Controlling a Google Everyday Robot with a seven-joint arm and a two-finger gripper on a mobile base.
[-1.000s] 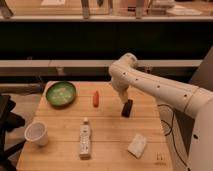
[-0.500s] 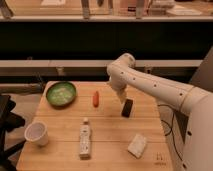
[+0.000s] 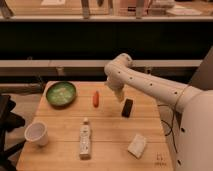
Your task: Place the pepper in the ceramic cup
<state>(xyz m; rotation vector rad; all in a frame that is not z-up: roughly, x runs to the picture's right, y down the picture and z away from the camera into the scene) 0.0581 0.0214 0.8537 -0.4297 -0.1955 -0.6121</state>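
A small red-orange pepper [image 3: 95,99] lies on the wooden table [image 3: 111,131], just right of the green bowl. The white ceramic cup [image 3: 37,134] stands upright near the table's front left corner, well away from the pepper. My white arm reaches in from the right and bends down over the back of the table. Its gripper [image 3: 120,97] hangs open a short way to the right of the pepper, just above the far end of a black slab [image 3: 127,107]. It holds nothing.
A green bowl [image 3: 50,98] sits at the back left. A white bottle [image 3: 85,140] lies on its side at the front middle. A white packet [image 3: 137,145] rests at the front right. A dark shelf unit runs behind the table.
The arm has shifted slightly to the left, bringing the gripper a little closer to the pepper. The objects on the table have not moved.
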